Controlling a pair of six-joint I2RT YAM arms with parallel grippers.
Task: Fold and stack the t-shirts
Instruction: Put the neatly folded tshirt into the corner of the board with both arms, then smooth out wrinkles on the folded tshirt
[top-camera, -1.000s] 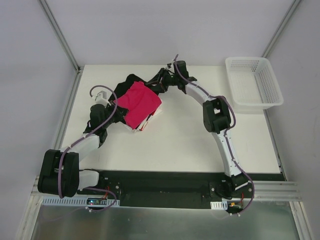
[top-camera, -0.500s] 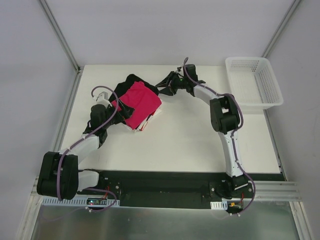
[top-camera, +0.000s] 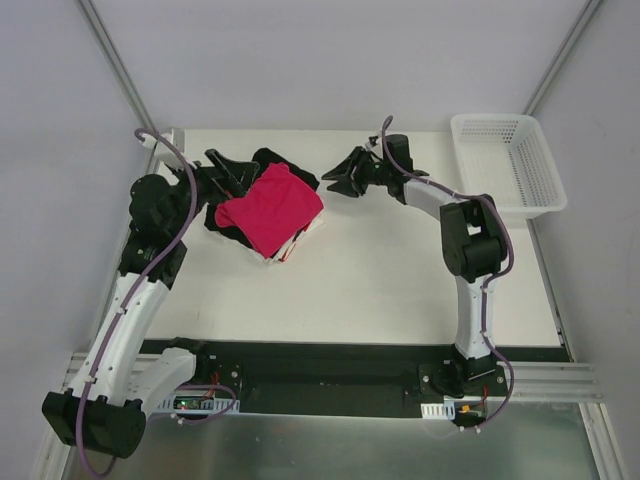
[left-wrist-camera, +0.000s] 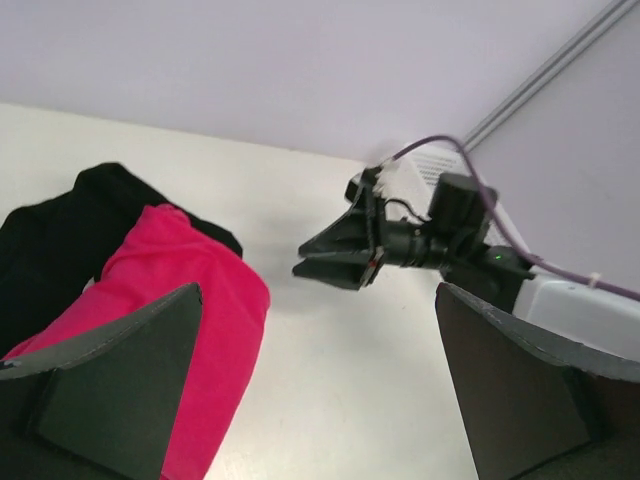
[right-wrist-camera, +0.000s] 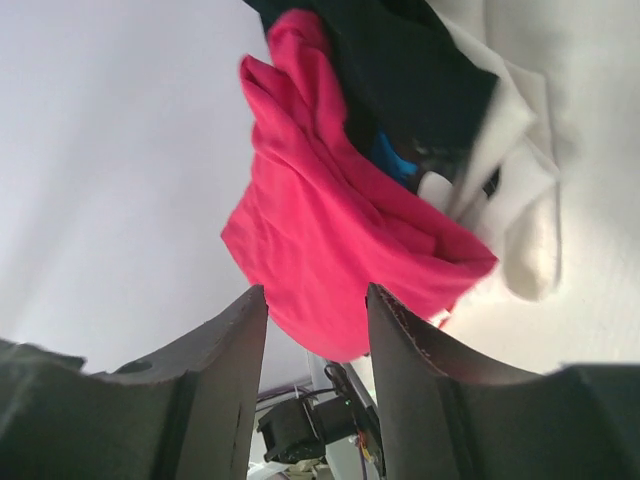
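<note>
The t-shirts lie in one pile at the back left of the table. A folded crimson-pink t-shirt (top-camera: 272, 205) lies on top, over a black one (top-camera: 222, 222), with white and red edges (top-camera: 292, 243) showing at the pile's near corner. My left gripper (top-camera: 238, 172) hovers open over the pile's back left edge, holding nothing. In the left wrist view the pink shirt (left-wrist-camera: 170, 285) and black shirt (left-wrist-camera: 60, 230) lie by the left finger (left-wrist-camera: 110, 390). My right gripper (top-camera: 340, 178) stands open and empty just right of the pile, facing the pink shirt (right-wrist-camera: 330, 230).
A white lattice basket (top-camera: 495, 117) stands at the back right corner of the table. Metal frame posts run along the table's left and right edges. The left arm's wrist (right-wrist-camera: 310, 430) shows beyond the pile in the right wrist view.
My left gripper has let go at the pile's left edge, opened wide and lifted away to the back left. The right gripper has drawn back to the right, off the pile.
</note>
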